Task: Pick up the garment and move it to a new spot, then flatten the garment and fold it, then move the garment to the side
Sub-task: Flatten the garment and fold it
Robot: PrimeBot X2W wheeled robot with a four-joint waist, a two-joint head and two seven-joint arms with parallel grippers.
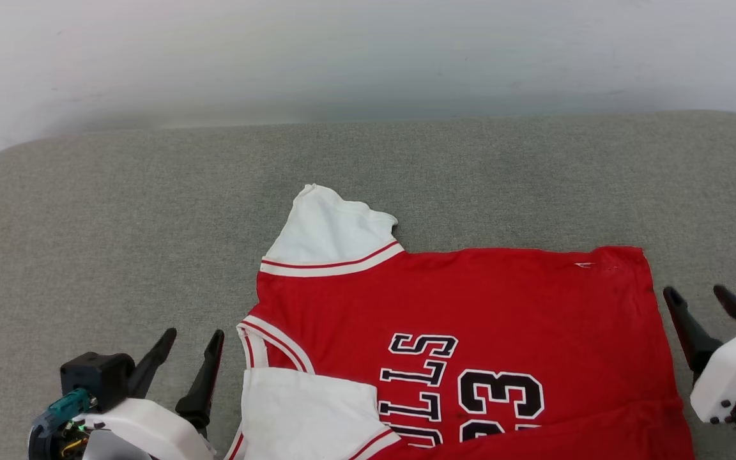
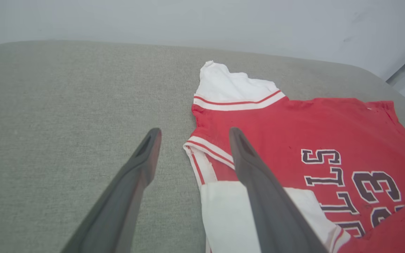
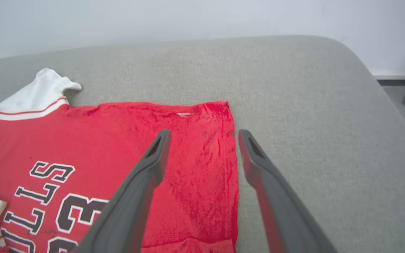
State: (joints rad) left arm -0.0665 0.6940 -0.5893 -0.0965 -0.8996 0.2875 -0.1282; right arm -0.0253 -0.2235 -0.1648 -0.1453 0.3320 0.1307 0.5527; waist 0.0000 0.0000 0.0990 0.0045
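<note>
At lower centre, red jersey T-shirt [image 1: 470, 300], likely limp, light; pinch hem and shoulder; left end effector [image 1: 193, 333], right end effector [image 1: 694, 292] wide apart, empty.

Head camera overhead; wrist cameras low, perhaps close over garment [image 1: 470, 300].

The red jersey T-shirt [image 1: 470, 300] has white short sleeves with red-and-white striped trim, plus black lettering and numerals outlined in white. The fabric-covered counter [image 1: 119, 223] is speckled grey, the far wall [image 1: 368, 51] off-white. The left end effector [image 1: 193, 333] and right end effector [image 1: 695, 292] are dark grey with white housings.
</note>
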